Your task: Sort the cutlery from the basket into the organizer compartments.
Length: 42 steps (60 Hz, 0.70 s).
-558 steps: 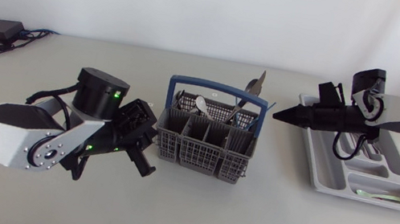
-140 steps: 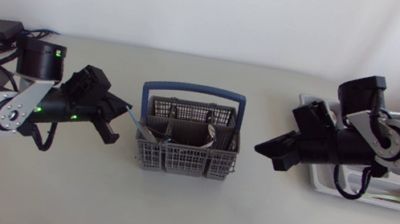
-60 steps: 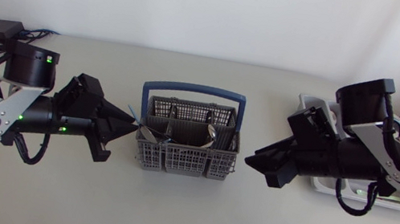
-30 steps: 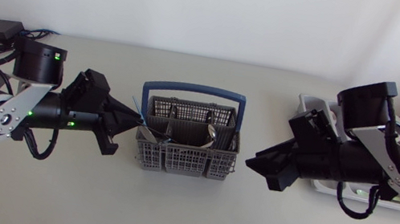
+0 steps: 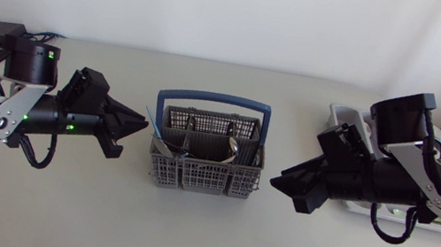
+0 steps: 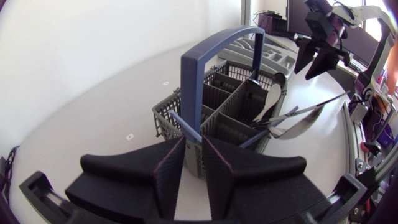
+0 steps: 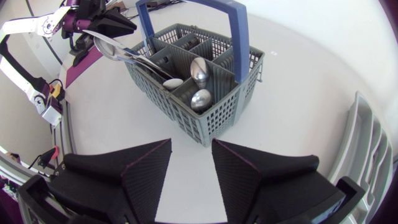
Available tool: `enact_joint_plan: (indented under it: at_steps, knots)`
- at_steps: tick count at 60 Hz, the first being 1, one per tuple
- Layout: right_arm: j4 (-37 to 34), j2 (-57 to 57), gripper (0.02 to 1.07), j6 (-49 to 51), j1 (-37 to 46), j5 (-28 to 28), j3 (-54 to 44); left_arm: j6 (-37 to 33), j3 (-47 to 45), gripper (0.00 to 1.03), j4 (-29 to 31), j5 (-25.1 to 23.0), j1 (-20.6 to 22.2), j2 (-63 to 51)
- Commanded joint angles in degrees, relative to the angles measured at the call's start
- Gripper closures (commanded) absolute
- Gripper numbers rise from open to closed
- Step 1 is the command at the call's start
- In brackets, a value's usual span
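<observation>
While the left end effector (image 5: 141, 125) has drawn back slightly, one basket (image 5: 203, 173) sits at its 3 o'clock on the counter (image 5: 201, 237), with one organizer (image 5: 340, 116) farther along. Left wrist: narrow gap, empty. Right wrist: right end effector (image 7: 191, 163) wide, empty; three spoon bowls (image 7: 200, 71) in the basket.

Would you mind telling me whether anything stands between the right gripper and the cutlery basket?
Nothing visible does. The right gripper is open and empty, facing the basket, with only bare table between them. The blue handle arches over the basket's middle and might hinder a reach from above.
</observation>
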<state>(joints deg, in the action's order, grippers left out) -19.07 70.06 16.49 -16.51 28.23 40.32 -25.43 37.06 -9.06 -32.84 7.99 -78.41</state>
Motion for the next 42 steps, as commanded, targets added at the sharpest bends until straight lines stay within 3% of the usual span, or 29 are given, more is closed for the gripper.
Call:
enact_joint_plan:
  at_steps: [1, 29, 42]
  knots:
    - [0.61, 0.16, 0.57, -0.41, -0.45, -0.45, -1.29, 2.05, 2.23, 0.81, -1.40, -1.00, 0.01, -1.31]
    - [0.88, 0.95, 0.57, -0.49, -0.54, -0.54, -0.94, 6.71, 4.87, 0.81, -3.86, -1.09, -0.61, -3.68]
    - [0.88, 0.87, 0.57, -0.41, -0.54, -0.54, -1.20, 8.03, 5.57, 0.88, -3.51, -3.72, -0.96, -5.00]
